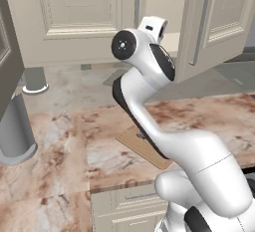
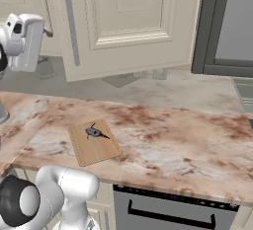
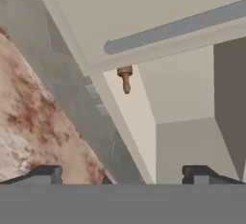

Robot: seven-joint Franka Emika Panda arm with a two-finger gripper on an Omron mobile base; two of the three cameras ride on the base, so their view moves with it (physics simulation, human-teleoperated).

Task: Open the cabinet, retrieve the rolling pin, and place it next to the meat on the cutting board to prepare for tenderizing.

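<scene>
The cream cabinet's right door (image 1: 219, 22) stands swung open, and the left door (image 1: 74, 12) is shut. Looking along the hand, a brown end of the rolling pin (image 3: 125, 78) pokes out on the pale inner shelf (image 3: 139, 107); the open door (image 3: 144, 11) with its grey bar handle (image 3: 178, 26) hides the rest of it. My gripper (image 3: 125, 175) is open, its tips wide apart with nothing between them, short of the shelf. The hand (image 2: 22, 39) hovers in front of the cabinet. Down on the marble counter lies the tan cutting board (image 2: 96, 150) with the small grey-blue meat (image 2: 96, 133) on it.
A grey reflection shows in the backsplash under the open door. One grey cylinder stands at the left. A dark-framed appliance (image 2: 222, 26) hangs at the right. Drawer fronts (image 1: 124, 201) and a black-handled oven (image 2: 170, 214) sit below the counter edge.
</scene>
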